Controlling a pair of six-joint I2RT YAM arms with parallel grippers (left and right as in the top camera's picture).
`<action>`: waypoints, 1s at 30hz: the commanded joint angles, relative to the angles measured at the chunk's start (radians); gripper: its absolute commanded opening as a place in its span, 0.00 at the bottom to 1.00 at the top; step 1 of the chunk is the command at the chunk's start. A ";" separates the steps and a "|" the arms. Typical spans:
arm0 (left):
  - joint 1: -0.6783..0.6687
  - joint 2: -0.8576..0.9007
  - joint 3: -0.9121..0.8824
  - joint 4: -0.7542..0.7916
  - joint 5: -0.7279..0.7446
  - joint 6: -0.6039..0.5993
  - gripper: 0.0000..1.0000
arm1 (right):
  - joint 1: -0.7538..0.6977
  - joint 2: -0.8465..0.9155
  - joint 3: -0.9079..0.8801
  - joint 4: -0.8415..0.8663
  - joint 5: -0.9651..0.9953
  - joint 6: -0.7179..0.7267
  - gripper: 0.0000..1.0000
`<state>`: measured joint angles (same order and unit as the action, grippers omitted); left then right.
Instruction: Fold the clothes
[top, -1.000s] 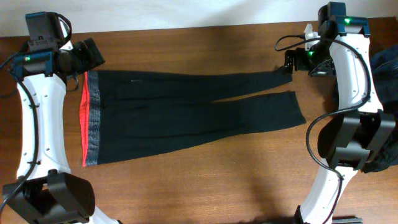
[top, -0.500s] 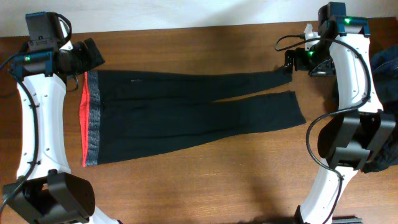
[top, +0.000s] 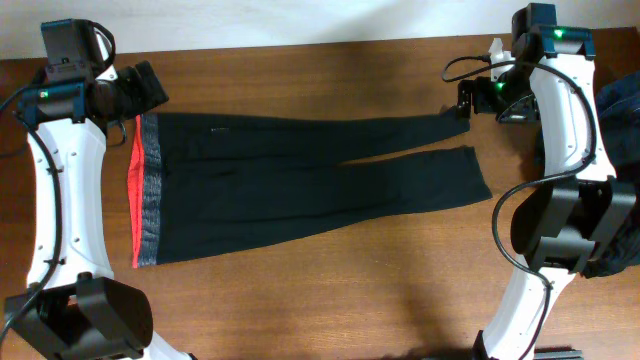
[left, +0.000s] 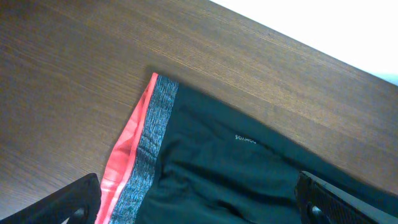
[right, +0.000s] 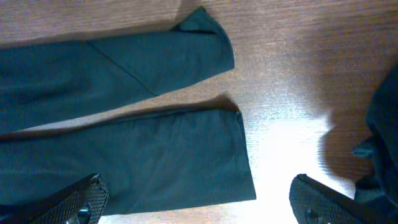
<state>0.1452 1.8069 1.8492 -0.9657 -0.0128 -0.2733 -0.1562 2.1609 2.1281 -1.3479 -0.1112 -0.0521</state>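
On the table, the pants lie flat and unfolded. Your left gripper and right gripper gape empty; next, grasp the waistband and cuff.

Open table around the pants; garment heap at right edge

My left arm and right arm reach forward, left gripper and right gripper spread wide, holding nothing.

A brown wooden table carried a pair of black pants spread flat, with the grey and red waistband at the left and both legs stretched rightward. A heap of dark garments lay at its right edge.
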 joint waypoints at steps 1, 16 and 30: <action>0.002 -0.003 -0.001 -0.001 -0.013 -0.002 1.00 | -0.001 -0.008 0.005 0.045 -0.013 0.008 0.99; 0.002 -0.003 -0.001 -0.001 -0.013 -0.002 0.99 | -0.002 -0.008 0.005 0.086 -0.021 0.008 0.99; 0.002 -0.003 -0.001 0.025 -0.014 -0.002 0.99 | -0.002 0.040 0.003 0.095 -0.015 -0.023 0.99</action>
<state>0.1452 1.8069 1.8492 -0.9382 -0.0162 -0.2733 -0.1562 2.1715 2.1281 -1.2472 -0.1192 -0.0566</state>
